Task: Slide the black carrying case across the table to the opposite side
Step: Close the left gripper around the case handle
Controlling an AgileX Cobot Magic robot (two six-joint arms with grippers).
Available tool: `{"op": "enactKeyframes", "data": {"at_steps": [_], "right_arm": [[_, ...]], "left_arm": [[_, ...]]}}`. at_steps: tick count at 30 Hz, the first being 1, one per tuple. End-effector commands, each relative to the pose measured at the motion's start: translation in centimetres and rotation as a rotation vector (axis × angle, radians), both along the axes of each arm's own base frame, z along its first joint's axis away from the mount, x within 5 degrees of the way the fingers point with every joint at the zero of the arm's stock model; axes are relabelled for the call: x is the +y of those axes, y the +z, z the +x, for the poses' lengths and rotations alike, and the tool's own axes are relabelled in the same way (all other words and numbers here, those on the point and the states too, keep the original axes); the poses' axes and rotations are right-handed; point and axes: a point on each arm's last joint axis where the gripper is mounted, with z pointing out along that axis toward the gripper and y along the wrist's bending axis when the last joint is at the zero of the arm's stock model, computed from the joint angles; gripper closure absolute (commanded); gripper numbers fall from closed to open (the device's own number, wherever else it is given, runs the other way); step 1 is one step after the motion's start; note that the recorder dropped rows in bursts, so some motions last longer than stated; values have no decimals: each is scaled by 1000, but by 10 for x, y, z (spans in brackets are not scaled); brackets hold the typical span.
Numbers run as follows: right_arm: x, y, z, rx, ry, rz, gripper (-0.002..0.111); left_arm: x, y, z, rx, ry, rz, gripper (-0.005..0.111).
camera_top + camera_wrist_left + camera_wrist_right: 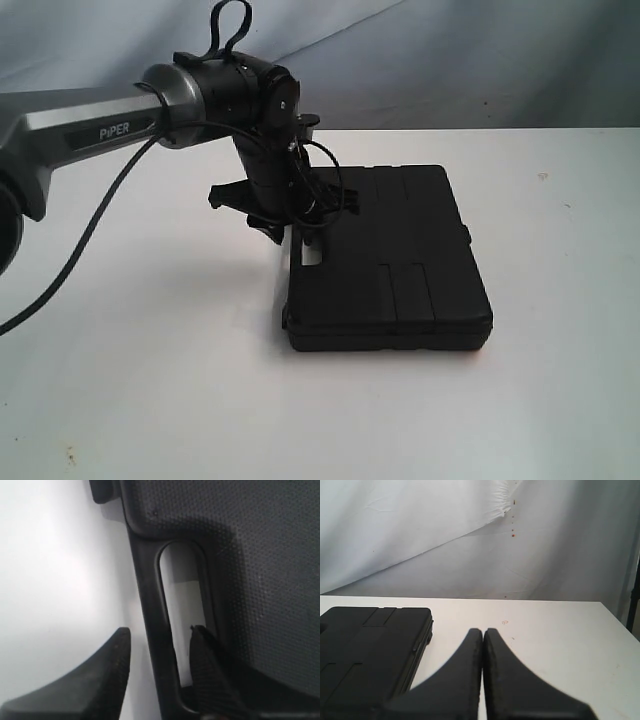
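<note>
The black carrying case [400,260] lies flat on the white table [150,380], right of centre. My left gripper [300,235] points down at the case's left edge. In the left wrist view this gripper [160,630] is open and straddles the handle bar [147,605]. One finger [107,665] stands outside over the table, the other finger [205,670] in the handle slot, and neither touches the bar. My right gripper [483,630] is shut and empty, well above the table to the right of the case [365,645]. It is out of the exterior view.
A wrinkled white backdrop [450,60] hangs behind the table's far edge. The left arm's cable [90,230] droops over the left side of the table. Bare tabletop [560,640] stretches to the right of the case.
</note>
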Motion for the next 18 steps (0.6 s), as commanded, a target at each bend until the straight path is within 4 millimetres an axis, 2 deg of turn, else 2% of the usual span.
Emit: {"op": "enactKeyframes", "data": {"at_steps": [1, 8, 18], "right_arm": [[0, 0, 0, -13, -8, 10, 108], [0, 0, 0, -13, -8, 10, 108], [0, 0, 0, -13, -8, 10, 108]], "left_arm": [[-3, -10, 1, 2, -1, 9, 68], [-4, -27, 2, 17, -5, 20, 68], [-5, -40, 4, 24, -5, 24, 70]]}}
